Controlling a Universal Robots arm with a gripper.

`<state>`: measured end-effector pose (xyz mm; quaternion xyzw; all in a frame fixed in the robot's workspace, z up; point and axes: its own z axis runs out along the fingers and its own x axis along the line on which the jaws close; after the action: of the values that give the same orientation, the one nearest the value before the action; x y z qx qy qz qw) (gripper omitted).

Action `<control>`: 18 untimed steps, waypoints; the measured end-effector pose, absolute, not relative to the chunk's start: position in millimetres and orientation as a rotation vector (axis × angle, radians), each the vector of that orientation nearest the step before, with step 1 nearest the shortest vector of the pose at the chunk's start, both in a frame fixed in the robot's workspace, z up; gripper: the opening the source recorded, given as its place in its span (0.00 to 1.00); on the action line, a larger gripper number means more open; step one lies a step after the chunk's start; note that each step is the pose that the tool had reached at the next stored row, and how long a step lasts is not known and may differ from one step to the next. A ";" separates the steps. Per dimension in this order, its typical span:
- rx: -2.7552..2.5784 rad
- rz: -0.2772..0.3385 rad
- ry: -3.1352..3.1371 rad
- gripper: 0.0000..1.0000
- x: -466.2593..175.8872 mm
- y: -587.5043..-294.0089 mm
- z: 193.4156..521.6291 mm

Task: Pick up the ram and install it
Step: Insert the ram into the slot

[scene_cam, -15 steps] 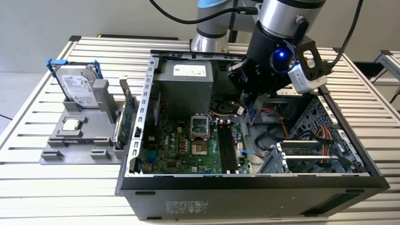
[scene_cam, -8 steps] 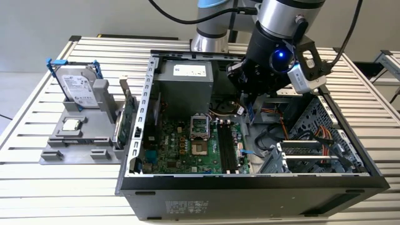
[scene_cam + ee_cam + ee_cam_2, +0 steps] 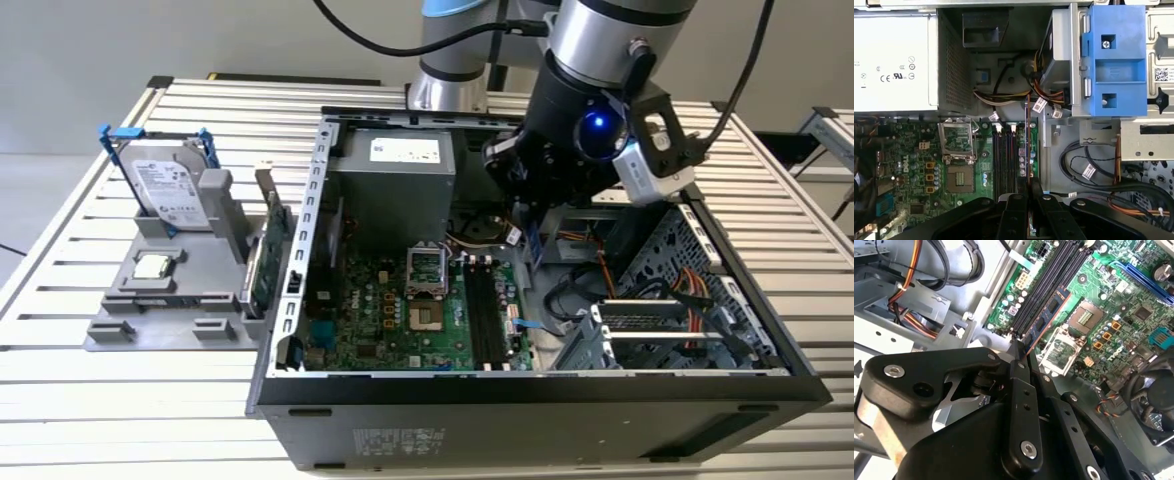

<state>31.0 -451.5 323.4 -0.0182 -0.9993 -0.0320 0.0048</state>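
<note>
Slatted metal bench carries an open computer case lying on its side, motherboard facing up; grey fixture tray sits beside the case toward the exterior view's left, holding a hard drive in a blue frame standing upright and a green expansion card standing on edge just beside the case wall; robot arm reaches down into the case from above, near the power supply; gripper is closed narrow on the ram, pinching its near end between the black fingers; ram is a thin dark-blue stick with a reddish edge, held on edge and running lengthwise along the black memory slots; in the first wrist view the ram lines up over the slot row, at the side of the row away from the CPU socket; cannot tell whether its lower edge is touching a slot or just above it; empty CPU socket sits just beside the slots; blue plastic drive bracket and a bundle of orange, yellow and black cables lie beyond the slot ends; more black cables loop over the bare case floor next to the motherboard.
</note>
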 end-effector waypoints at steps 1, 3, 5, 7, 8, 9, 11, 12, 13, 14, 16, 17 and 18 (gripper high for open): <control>-0.057 -0.100 -3.130 0.00 31.0 -451.6 322.1; -0.057 -0.100 -3.130 0.00 30.9 -451.9 319.9; -0.057 -0.100 -3.130 0.00 30.7 -452.0 316.8; -0.057 -0.100 -3.129 0.00 30.5 -452.3 314.4; -0.057 -0.100 -3.129 0.00 30.5 -452.4 313.2; -0.057 -0.100 -3.128 0.00 30.4 -452.5 312.2; -0.057 -0.100 -3.127 0.00 30.2 -453.0 310.8; -0.057 -0.100 -3.127 0.00 30.1 -453.2 309.9; -0.056 -0.100 -3.126 0.00 30.0 -453.3 308.8; -0.056 -0.100 -3.126 0.00 29.8 -453.3 307.6; -0.054 -0.100 -3.126 0.00 29.5 -453.6 305.5; -0.053 -0.100 -3.126 0.00 29.4 -453.8 304.2; -0.052 -0.100 -3.126 0.00 29.2 -454.0 302.6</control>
<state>29.2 -454.0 302.6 -0.0166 -0.9993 -0.0319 0.0070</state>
